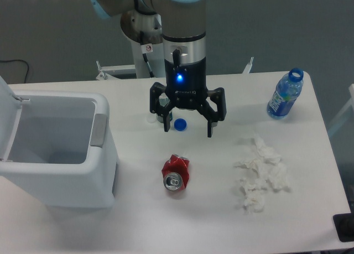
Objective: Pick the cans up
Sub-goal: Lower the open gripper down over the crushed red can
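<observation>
Spread wide and holding nothing: the black two-finger gripper [188,128], hanging above the middle of the white table [138,221], nearer its far edge than its near one, a blue light glowing on the wrist body above. Below and slightly left of the open jaws, toward the near edge and clearly apart from both fingertips: the small crushed red aluminium can [176,174], resting on the tabletop with its silver top and pull tab turned toward the near edge. Squashed short, so hardly any long axis left; what remains appears to run roughly from far edge to near edge, tilted a little. By judgement, a short shift toward the near edge and a touch leftward, then a descent, needed to straddle it; finger line running roughly left to right, so probably closing across the can's narrower sides. Just behind the left finger, partly hidden: a small clear bottle [162,109], with a loose blue cap [180,124] lying between the fingers on the table. Near the far right corner: a blue-labelled plastic bottle [285,95], label print too small to read. Right of the can: crumpled white tissue [261,173]. Along the left edge: an open white bin [102,154]. On the gripper body, faint white lettering, not legible; a small warning sticker on the arm base behind.
</observation>
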Controlling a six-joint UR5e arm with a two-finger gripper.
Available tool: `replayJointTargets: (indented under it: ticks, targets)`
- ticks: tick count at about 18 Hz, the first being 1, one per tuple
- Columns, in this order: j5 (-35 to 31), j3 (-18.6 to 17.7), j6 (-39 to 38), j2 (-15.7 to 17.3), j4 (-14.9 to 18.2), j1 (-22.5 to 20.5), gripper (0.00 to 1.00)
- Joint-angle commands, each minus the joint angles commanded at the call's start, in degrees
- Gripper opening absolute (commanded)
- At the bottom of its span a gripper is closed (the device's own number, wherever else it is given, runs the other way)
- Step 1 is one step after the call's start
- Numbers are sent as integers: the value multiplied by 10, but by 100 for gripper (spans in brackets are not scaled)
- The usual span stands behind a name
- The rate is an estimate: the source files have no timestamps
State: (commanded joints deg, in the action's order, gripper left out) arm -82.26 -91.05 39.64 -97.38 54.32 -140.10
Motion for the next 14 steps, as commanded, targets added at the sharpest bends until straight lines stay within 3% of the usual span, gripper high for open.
replayJointTargets:
  ticks: [4, 14]
  targets:
    - [-1, 4, -1, -5, 0, 1, 100]
    - [-37, -7, -7, -56, -14, 19, 100]
